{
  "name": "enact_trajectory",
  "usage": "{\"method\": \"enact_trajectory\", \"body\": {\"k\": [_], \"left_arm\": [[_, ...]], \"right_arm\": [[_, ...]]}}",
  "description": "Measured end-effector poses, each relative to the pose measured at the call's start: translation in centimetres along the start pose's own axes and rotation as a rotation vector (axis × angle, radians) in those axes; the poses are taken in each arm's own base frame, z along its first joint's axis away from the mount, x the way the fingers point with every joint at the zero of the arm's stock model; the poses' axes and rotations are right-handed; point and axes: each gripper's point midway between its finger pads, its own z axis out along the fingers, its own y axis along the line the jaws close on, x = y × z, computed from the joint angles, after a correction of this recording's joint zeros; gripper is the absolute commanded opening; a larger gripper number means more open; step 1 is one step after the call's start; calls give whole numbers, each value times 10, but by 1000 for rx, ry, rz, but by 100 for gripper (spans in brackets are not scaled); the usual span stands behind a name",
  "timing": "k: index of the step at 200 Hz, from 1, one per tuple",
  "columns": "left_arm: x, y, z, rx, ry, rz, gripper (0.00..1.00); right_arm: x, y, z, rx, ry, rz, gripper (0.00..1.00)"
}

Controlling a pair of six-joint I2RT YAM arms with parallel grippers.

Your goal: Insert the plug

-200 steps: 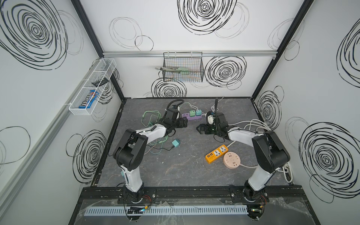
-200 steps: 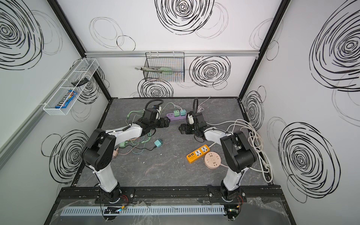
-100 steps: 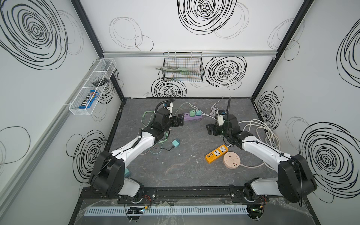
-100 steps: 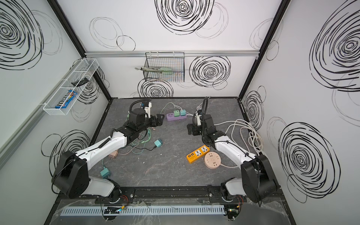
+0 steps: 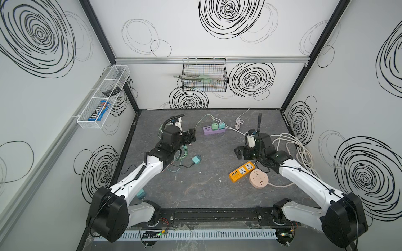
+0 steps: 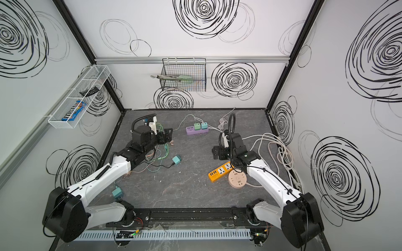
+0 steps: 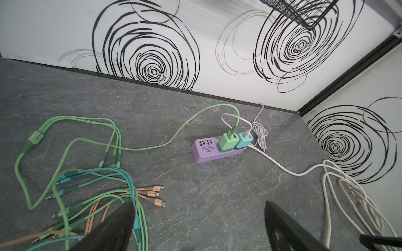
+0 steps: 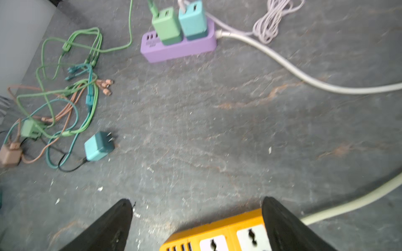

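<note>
While both pairs of jaws gape empty, the teal plug (image 5: 196, 160) lies loose, prongs bared.

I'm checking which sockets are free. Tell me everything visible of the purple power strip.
The purple power strip is a low, rounded block of matte-looking plastic lying flat on the grey tabletop near the back wall. One end carries four USB ports and a label; a light green charger and a teal charger stand plugged into its top. A white cord leaves the other end.
</note>
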Motion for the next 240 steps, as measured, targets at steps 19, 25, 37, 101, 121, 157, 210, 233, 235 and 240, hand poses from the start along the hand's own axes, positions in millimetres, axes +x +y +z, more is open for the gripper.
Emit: {"method": "enact_trajectory", "body": {"k": [19,25,37,101,121,157,210,233,235,240], "left_arm": [[1,3,-2,-8,-5,-1,96],[2,4,-3,-11,-4,-1,96],[4,6,-3,-16,-3,-1,96],[8,9,-3,-25,5,0,96],[9,9,-2,-25,5,0,96],[14,12,-2,-34,12,0,96],[9,22,-8,-63,-16,-12,96],[7,27,-8,-82,-25,-30,96],[7,28,-8,-82,-25,-33,96],[7,28,-8,-84,-25,-39,96]], "right_arm": [[32,5,0,-21,105,8,97],[42,5,1,-19,137,10,97],[59,4,0,-13,198,18,97],[108,13,-11,-15,388,54,97],[119,17,-11,-32,427,62,97],[137,15,-8,-27,489,79,97],[151,9,2,20,538,99,97],[150,8,7,27,527,95,97],[150,8,7,28,527,95,97],[150,7,9,30,527,94,97]]}}
